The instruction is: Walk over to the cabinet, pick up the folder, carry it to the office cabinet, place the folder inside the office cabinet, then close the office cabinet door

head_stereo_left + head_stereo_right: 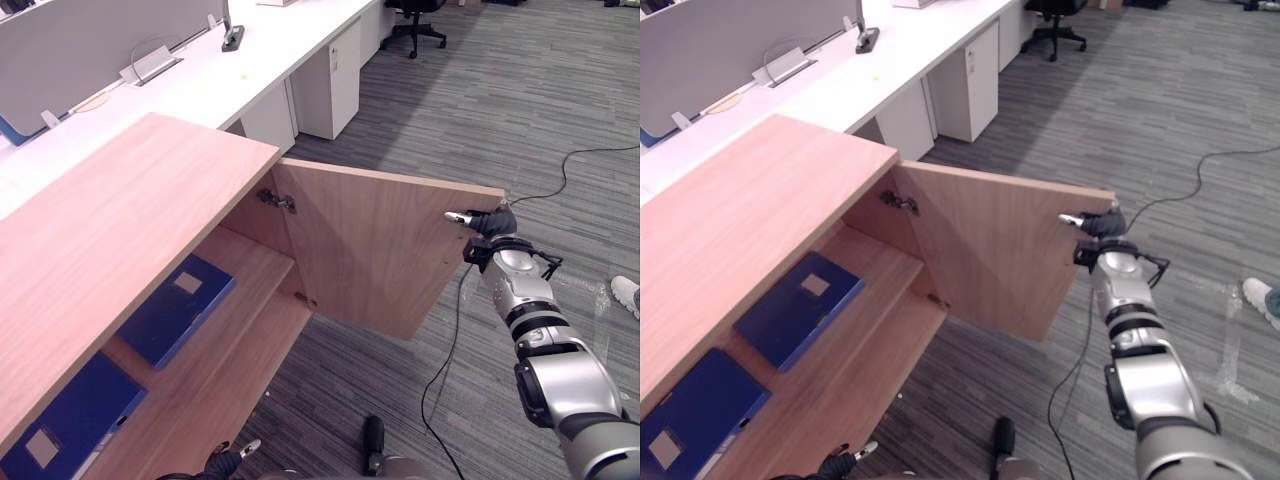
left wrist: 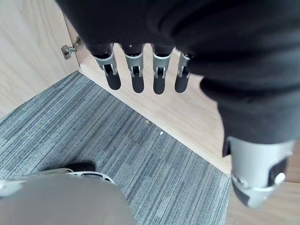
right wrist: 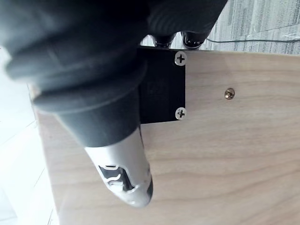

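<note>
Eye views: grey carpet, white worktop behind. Wooden office cabinet, door swung open, two blue folders flat on shelf inside. Right hand at door's top free corner.
Left wrist: left hand fingers straight, empty, over cabinet's wooden board.
Right wrist: thumb flat on door, fingers hidden over its edge, so grip can't be told.

Office cabinet: pale wood grain, matt and smooth. The same finish is noted on its door.
Hinge: bare bright metal.
Black plate on the door: matt, finely textured, held by shiny cross-head metal screws. A brass-toned screw head is seen beside it.
Folder and second folder: blue covers, smooth, faint sheen, pale paper-like labels.
Carpet: grey, striped, rough pile.
Desk: white, smooth.
Left hand: silvery glossy fingers, matt dark tips, dark cover.
</note>
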{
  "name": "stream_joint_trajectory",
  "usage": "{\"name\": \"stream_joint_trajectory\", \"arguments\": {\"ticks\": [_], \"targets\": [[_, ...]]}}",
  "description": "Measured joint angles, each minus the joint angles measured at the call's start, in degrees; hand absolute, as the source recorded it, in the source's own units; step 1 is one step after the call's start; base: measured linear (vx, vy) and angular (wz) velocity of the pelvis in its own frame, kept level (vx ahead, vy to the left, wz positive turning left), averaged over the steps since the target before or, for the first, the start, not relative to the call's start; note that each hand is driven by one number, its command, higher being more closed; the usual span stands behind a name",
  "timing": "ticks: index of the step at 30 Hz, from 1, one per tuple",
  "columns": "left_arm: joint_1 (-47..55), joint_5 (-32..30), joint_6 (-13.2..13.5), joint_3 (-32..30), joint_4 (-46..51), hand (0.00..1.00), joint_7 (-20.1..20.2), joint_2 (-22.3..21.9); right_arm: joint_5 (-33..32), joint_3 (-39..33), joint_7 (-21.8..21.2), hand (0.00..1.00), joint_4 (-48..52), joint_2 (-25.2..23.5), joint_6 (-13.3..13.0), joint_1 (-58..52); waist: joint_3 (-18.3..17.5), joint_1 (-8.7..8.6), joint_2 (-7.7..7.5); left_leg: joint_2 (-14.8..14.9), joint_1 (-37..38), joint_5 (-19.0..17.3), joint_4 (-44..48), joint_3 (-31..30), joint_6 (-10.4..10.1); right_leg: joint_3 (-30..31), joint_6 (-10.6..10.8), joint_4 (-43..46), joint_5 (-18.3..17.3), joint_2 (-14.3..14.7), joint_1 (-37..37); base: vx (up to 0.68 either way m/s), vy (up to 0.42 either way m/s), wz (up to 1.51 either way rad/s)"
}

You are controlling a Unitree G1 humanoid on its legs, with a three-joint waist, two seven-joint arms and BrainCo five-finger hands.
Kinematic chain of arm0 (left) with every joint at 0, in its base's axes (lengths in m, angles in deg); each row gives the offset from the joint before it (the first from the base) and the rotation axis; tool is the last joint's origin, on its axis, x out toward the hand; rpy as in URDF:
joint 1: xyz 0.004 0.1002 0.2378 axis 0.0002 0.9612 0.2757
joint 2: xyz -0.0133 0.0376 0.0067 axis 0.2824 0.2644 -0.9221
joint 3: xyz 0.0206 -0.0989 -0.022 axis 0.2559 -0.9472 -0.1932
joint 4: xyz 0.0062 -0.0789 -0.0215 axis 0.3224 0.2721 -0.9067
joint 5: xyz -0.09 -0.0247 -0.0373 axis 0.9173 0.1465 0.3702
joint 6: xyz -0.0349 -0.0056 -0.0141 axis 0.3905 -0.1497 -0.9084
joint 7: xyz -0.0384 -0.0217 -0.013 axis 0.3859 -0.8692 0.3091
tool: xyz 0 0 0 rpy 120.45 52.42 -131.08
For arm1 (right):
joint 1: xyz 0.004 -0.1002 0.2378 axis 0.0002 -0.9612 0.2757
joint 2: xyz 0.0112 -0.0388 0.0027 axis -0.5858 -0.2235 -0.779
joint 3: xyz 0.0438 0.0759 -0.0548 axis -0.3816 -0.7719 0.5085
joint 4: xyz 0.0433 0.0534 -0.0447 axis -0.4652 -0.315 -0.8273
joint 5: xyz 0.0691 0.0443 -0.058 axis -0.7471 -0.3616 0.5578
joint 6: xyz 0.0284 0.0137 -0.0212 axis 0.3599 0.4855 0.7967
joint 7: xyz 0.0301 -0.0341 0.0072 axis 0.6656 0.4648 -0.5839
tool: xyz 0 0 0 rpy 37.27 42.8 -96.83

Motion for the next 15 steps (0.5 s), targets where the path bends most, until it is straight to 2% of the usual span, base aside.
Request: {"name": "stream_joint_trajectory", "arguments": {"ticks": [4,7,9,11,15], "targets": [[0.49,-0.45,-0.06,-0.23,-0.6,0.0,0.36,0.24,-0.11,7.09,-2.05,0.0,5.87,3.21,-0.01,-2.72,0.25,-0.69,-0.17,0.41,0.01,-0.06,-0.16,0.02,0.06,0.25,0.08,-0.01,-0.21,0.5,-0.12,-0.04,-0.028,-0.04],[1.26,-1.46,-0.12,-0.5,-0.72,0.0,1.15,0.38,-0.24,15.98,-4.99,0.0,14.47,9.05,0.21,-7.59,0.51,-2.03,-0.56,0.8,-0.08,-0.09,-0.33,0.16,0.04,0.59,-0.1,0.0,-0.36,1.07,-0.45,-0.01,-0.035,-0.09],[1.55,-2.62,-0.25,-0.49,-1.72,0.0,2.03,0.67,-0.43,21.72,-9.37,0.0,22.85,13.81,0.21,-11.46,0.4,-3.29,-0.74,1.28,0.03,-0.17,-0.28,0.49,-0.1,1.1,-0.23,0.01,-0.45,1.76,-0.56,0.02,-0.037,-0.16],[1.58,-2.96,-0.23,-0.46,-1.69,0.0,2.59,0.84,-0.43,25.36,-13.59,0.0,28.28,16.46,0.3,-13.24,0.32,-3.37,-0.96,1.62,0.02,-0.25,-0.06,0.55,-0.21,2.06,-0.26,0.02,-0.47,2.41,-0.82,0.02,-0.038,-0.24],[1.6,-3.72,-0.21,-0.5,-1.72,0.0,3.11,1.52,0.57,30.39,-20.19,0.0,37.09,17.69,0.06,-16.83,-0.55,-3.48,-2.24,2.1,-0.28,-0.25,0.06,0.5,-0.23,2.37,-0.3,0.02,-0.5,3.08,-1.35,0.0,-0.054,-0.1]]}}
